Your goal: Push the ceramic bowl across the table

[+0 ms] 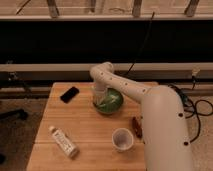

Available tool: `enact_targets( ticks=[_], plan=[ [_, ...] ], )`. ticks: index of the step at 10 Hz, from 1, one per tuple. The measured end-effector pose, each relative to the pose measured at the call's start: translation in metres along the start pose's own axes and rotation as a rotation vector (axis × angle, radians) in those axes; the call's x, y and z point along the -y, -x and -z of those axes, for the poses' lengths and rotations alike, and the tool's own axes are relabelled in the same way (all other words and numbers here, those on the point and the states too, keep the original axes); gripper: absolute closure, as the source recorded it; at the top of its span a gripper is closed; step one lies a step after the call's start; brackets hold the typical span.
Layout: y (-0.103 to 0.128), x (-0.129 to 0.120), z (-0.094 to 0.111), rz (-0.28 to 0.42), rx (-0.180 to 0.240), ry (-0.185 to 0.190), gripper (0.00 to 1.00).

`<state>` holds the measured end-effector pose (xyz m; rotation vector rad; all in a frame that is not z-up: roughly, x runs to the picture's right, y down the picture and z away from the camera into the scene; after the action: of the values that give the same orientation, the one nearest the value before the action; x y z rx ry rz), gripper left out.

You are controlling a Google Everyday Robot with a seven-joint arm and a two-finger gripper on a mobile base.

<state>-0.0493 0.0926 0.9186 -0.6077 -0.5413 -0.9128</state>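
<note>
The green ceramic bowl (pixel 111 103) sits on the wooden table (pixel 85 125), at the back and just right of the middle. My white arm comes in from the lower right, bends above the bowl and points down. The gripper (pixel 99 96) is at the bowl's left rim, at or just inside the edge, and it hides that part of the bowl.
A black phone (pixel 69 94) lies at the back left of the table. A white bottle (pixel 63 141) lies on its side at the front left. A small whitish cup (pixel 122 139) stands in front of the bowl. A brown object (pixel 136 126) lies by my arm at the right edge.
</note>
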Motion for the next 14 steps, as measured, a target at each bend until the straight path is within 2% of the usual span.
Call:
enact_targets(
  ticks=[4,9,14],
  plan=[
    [0.013,0.017,-0.005,0.048,0.014,0.003,0.86],
    [0.040,0.038,-0.013,0.138,0.042,0.007,0.86],
    [0.063,0.050,-0.017,0.210,0.068,0.008,0.86]
  ],
)
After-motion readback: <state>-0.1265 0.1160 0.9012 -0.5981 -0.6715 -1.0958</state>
